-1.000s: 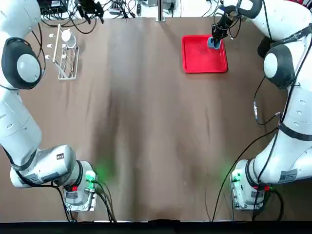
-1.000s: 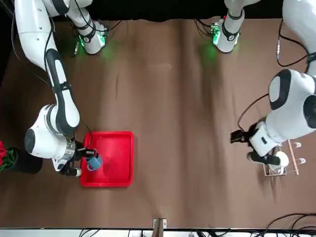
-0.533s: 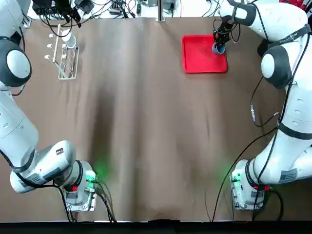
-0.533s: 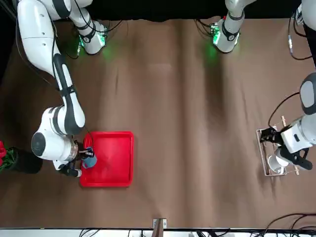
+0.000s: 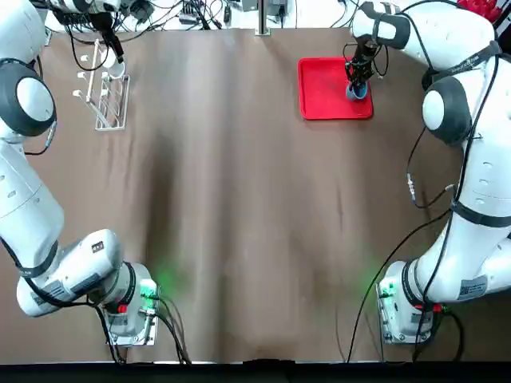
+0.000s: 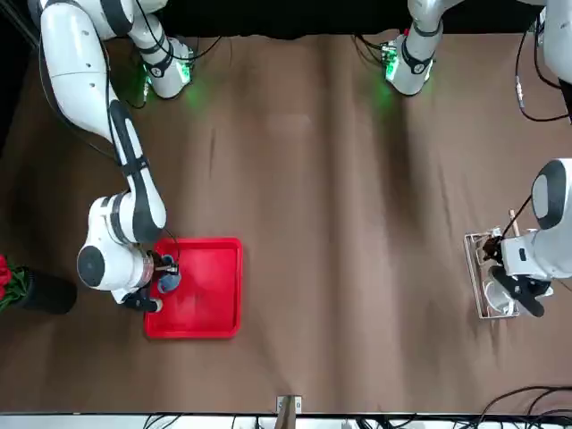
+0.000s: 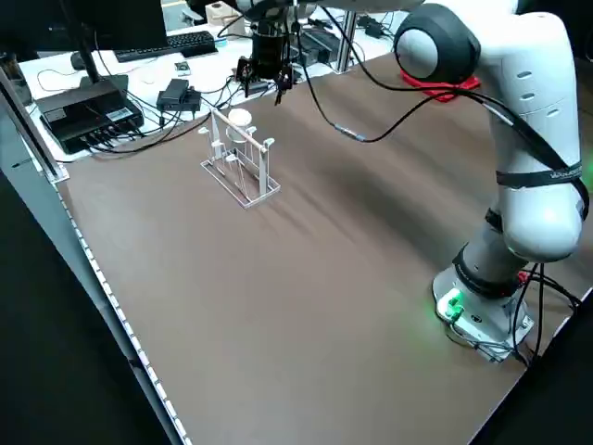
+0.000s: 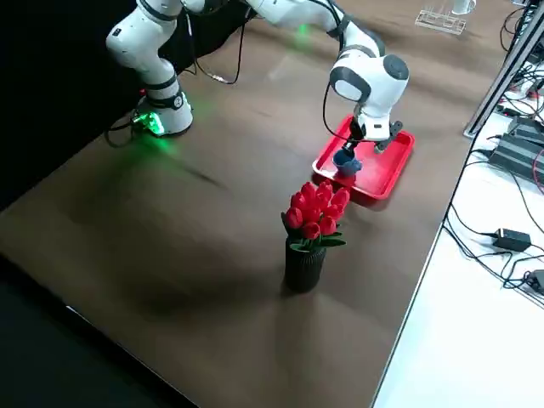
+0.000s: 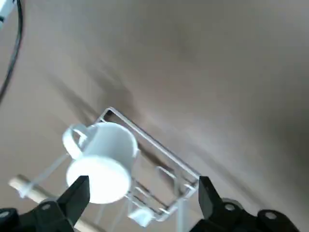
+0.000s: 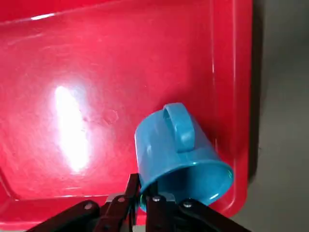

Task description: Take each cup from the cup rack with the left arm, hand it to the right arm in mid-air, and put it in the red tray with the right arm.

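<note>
Left wrist view: left gripper (image 9: 144,198) wide, nothing between its fingers; white cup (image 9: 102,164) on the cup rack (image 9: 161,145), base toward the camera, handle off to one side. Rack's wire frame, bar and a knob show around it.

Right wrist view: right gripper (image 10: 141,186) narrow, pinching the blue cup (image 10: 176,150) by its rim. Cup tilted, mouth toward the gripper, handle facing the camera. Red tray (image 10: 91,111) lies below; can't tell if cup and tray touch.

Top view: left gripper at the rack, close by the white cup, far-left part of the table. Right gripper with blue cup over the tray's right side, about midway along it. Both arms reach forward from their bases at the near edge.

Front view: left gripper close to the rack, partly in front of it, with the white cup just beside. Blue cup at the right gripper, over the side of the tray nearer the black vase (image 6: 49,293) with red flowers (image 6: 5,275).

Left side view: white cup up on the rack, left gripper near it; its jaws can't be told from here. Black monitor (image 7: 83,23) and keyboard (image 7: 169,48) on a white desk (image 7: 51,76) beyond.

Right side view: blue cup under the right gripper, at the tray's side; vase upright nearby on the brown tabletop (image 8: 212,246).
</note>
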### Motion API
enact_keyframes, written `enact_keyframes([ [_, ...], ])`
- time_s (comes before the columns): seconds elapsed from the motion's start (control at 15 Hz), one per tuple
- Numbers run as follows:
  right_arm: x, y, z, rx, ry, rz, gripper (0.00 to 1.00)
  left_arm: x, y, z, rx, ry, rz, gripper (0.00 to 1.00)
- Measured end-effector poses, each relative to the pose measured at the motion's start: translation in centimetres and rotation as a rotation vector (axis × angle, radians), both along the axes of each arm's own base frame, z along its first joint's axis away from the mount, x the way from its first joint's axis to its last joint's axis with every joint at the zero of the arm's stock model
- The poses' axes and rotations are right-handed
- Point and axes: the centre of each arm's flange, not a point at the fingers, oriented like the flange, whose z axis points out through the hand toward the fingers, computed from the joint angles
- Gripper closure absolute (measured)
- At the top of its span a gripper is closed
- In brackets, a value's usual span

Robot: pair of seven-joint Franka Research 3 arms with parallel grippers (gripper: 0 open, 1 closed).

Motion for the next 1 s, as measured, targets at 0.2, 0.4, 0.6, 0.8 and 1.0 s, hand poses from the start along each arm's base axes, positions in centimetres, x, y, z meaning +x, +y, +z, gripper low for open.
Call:
enact_keyframes([
  [0.2,0.0,0.0,-0.2,-0.010,0.003,0.007,0.85,0.9,1.6,-0.5,0.052,-0.051,-0.122,0.01],
  [0.4,0.2,0.0,-0.3,-0.011,-0.001,0.008,0.58,1.3,1.6,-0.2,0.117,-0.069,-0.199,0.01],
  [0.6,0.4,0.0,-0.2,-0.011,-0.005,0.006,0.45,1.4,1.1,-0.9,0.136,-0.059,-0.225,0.01],
  [0.8,0.7,0.0,0.2,-0.011,-0.015,0.005,0.14,1.4,1.6,-3.4,0.124,-0.019,-0.268,0.01],
  [1.0,1.5,0.2,1.8,-0.006,-0.038,0.008,0.00,1.4,2.0,-4.6,0.117,-0.006,-0.272,0.01],
])
